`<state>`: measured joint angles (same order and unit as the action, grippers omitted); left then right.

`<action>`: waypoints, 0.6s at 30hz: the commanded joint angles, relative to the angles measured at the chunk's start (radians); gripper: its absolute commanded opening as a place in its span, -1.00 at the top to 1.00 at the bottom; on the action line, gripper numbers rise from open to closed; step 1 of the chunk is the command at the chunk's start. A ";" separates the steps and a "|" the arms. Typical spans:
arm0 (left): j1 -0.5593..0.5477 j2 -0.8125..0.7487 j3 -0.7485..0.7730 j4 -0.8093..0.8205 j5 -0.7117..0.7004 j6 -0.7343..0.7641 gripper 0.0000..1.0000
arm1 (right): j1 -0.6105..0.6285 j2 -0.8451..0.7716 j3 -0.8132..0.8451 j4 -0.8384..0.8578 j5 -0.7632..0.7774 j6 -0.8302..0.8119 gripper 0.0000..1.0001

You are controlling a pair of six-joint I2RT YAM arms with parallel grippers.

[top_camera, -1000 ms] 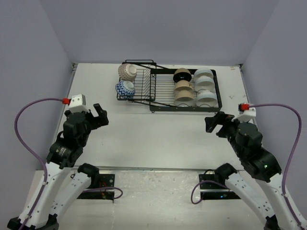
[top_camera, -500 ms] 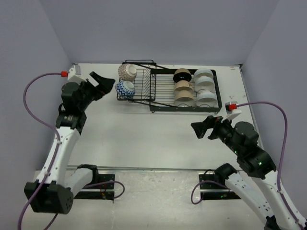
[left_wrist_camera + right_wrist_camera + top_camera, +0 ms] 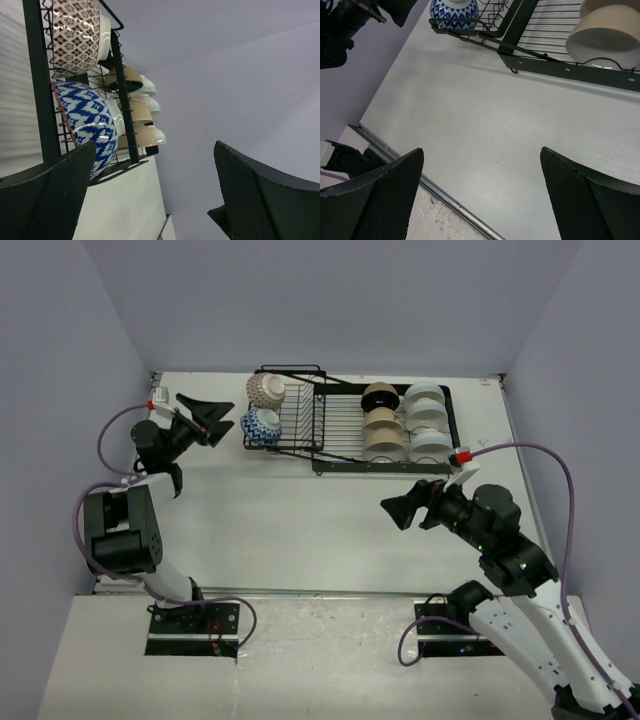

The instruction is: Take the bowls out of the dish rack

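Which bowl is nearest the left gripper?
The blue-and-white patterned ceramic bowl, at the black wire rack's left end, just beside the open left gripper; the brown-patterned bowl sits behind it.

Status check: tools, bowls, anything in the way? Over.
Left tool open at blue-patterned bowl, not gripping. Right tool open, empty, over table. Bowls all in dish rack. Nothing blocking.

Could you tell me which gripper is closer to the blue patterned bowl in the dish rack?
Left. The left gripper sits open just beside the blue patterned bowl; the right gripper is far off over the table.
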<state>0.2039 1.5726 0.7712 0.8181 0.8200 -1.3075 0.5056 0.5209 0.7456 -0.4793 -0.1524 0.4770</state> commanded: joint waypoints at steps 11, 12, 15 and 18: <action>0.011 0.178 -0.093 0.452 0.097 -0.268 -1.00 | 0.002 0.002 0.006 0.088 -0.052 0.011 -0.97; 0.011 0.184 -0.093 0.469 0.099 -0.272 -1.00 | 0.002 0.002 0.009 0.082 -0.049 0.009 -0.98; 0.011 0.214 -0.090 0.486 0.107 -0.283 -1.00 | 0.002 -0.004 0.017 0.061 -0.029 0.005 -0.98; 0.011 0.246 -0.087 0.519 0.111 -0.302 -1.00 | 0.001 -0.012 0.024 0.059 -0.021 0.003 -0.98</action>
<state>0.2073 1.7882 0.6750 1.2396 0.9039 -1.5803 0.5056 0.5224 0.7456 -0.4328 -0.1757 0.4858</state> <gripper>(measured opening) 0.997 0.987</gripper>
